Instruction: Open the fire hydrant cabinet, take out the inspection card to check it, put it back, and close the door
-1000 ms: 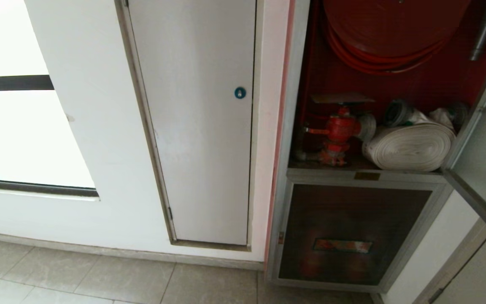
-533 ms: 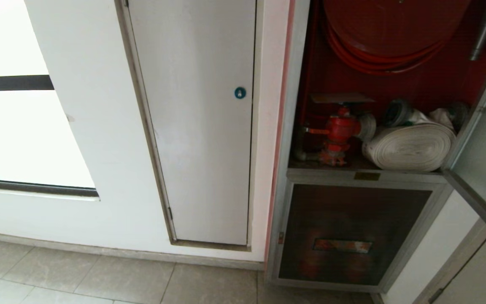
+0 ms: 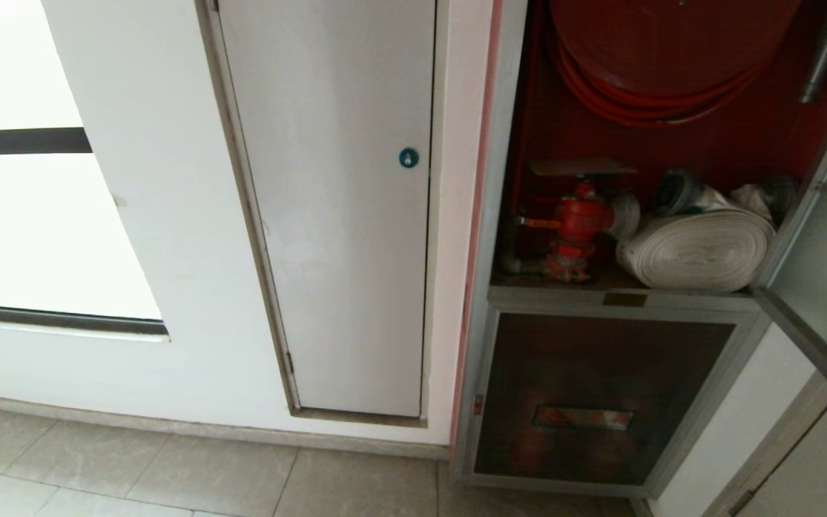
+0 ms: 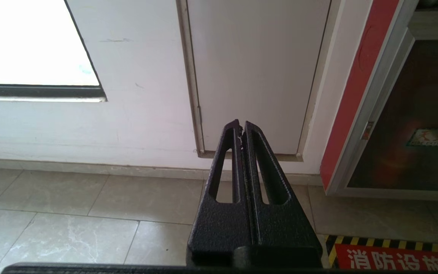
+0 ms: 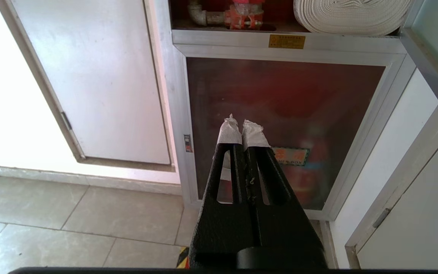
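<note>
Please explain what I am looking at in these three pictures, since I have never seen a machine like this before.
This is a wheeled robot with two arms, facing a wall. The wide picture comes from a camera on its head; neither arm shows there. It shows the fire hydrant cabinet with its door swung open to the right, a red hose reel above, a red valve and a rolled white hose below, and a flat inspection card lying on top of the valve. To the left is a plain white panel door. The other two pictures come from cameras on the wrists. Each shows one black hand: the left hand, the right hand. Both are shut and hold nothing.
</note>
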Robot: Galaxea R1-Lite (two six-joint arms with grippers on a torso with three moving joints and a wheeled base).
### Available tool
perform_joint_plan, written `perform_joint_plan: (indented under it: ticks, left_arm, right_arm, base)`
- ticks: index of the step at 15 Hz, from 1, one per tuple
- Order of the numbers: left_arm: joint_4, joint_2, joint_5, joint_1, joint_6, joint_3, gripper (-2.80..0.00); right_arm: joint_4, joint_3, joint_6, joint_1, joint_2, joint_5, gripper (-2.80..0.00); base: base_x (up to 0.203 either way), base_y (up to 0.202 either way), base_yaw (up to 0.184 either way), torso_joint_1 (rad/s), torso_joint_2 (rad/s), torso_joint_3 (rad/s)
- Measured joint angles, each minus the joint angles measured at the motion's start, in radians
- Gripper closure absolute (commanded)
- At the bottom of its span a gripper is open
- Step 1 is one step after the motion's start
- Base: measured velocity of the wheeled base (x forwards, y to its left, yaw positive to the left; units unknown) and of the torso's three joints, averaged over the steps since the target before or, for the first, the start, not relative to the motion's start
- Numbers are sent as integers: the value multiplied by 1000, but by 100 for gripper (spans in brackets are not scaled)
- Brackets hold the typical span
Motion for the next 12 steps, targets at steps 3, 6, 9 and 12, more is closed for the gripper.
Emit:
perform_joint_plan:
  ticks: [3, 6, 9, 12]
  left_arm:
    - [0, 0, 0, 0, 0, 0, 0]
    - [0, 0, 0, 0, 0, 0, 0]
    - [0, 0, 0, 0, 0, 0, 0]
    - [0, 0, 0, 0, 0, 0, 0]
  right_arm:
    - [0, 0, 0, 0, 0, 0, 0]
    - [0, 0, 0, 0, 0, 0, 0]
    - [0, 0, 0, 0, 0, 0, 0]
    - [0, 0, 0, 0, 0, 0, 0]
  base:
    - [0, 0, 0, 0, 0, 0]
    - [0, 0, 0, 0, 0, 0]
    - [0, 0, 0, 0, 0, 0]
    - [44, 0, 0, -6, -2, 2]
